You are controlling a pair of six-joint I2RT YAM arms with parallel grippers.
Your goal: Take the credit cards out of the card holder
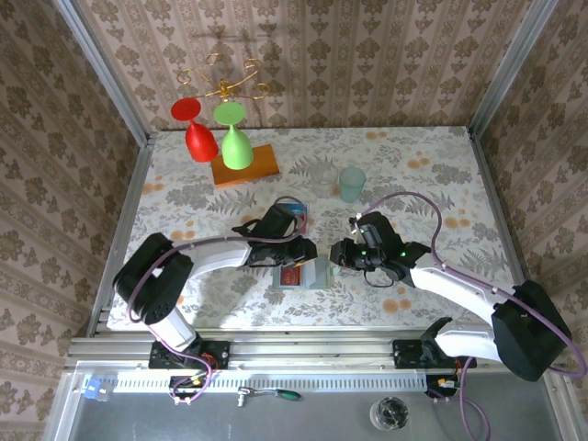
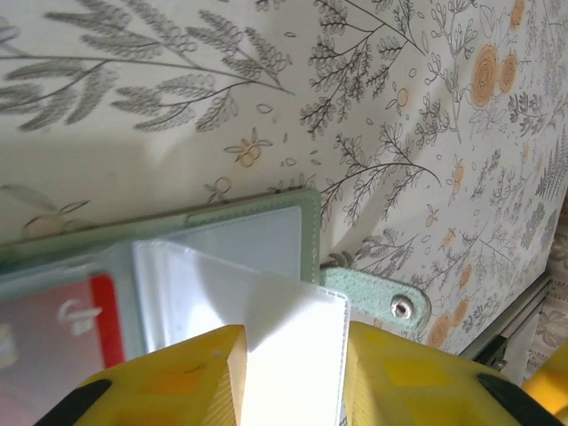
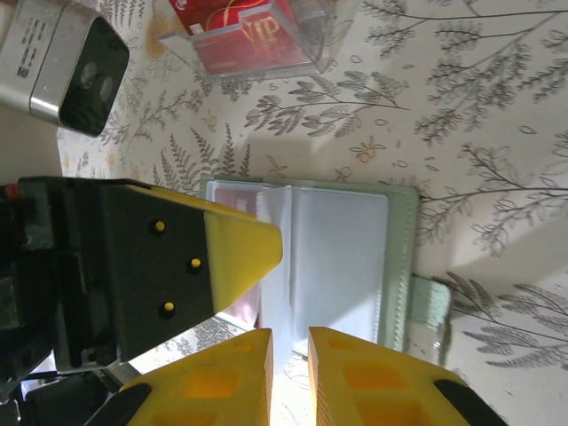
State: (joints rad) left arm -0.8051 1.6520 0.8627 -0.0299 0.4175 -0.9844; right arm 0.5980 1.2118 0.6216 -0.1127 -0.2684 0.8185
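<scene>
The sage-green card holder (image 1: 317,274) (image 2: 311,232) (image 3: 401,257) lies open on the table between both grippers. A red credit card (image 1: 292,277) (image 2: 102,311) sits in its left pocket under clear plastic. A clear sleeve leaf (image 2: 293,311) (image 3: 277,240) stands up from the fold. My right gripper (image 1: 338,254) (image 3: 290,364) has its jaws nearly together on that leaf's upper edge. My left gripper (image 1: 303,253) (image 2: 295,373) hovers over the left page, open, with the leaf lying in its gap. More red cards, one marked VIP, rest in a clear tray (image 1: 292,209) (image 3: 253,40).
The holder's snap tab (image 2: 390,302) (image 3: 430,311) sticks out on its right side. A pale teal cup (image 1: 352,184) stands behind the right gripper. An orange board (image 1: 244,167) at the back carries a red glass (image 1: 199,138) and a green glass (image 1: 236,142).
</scene>
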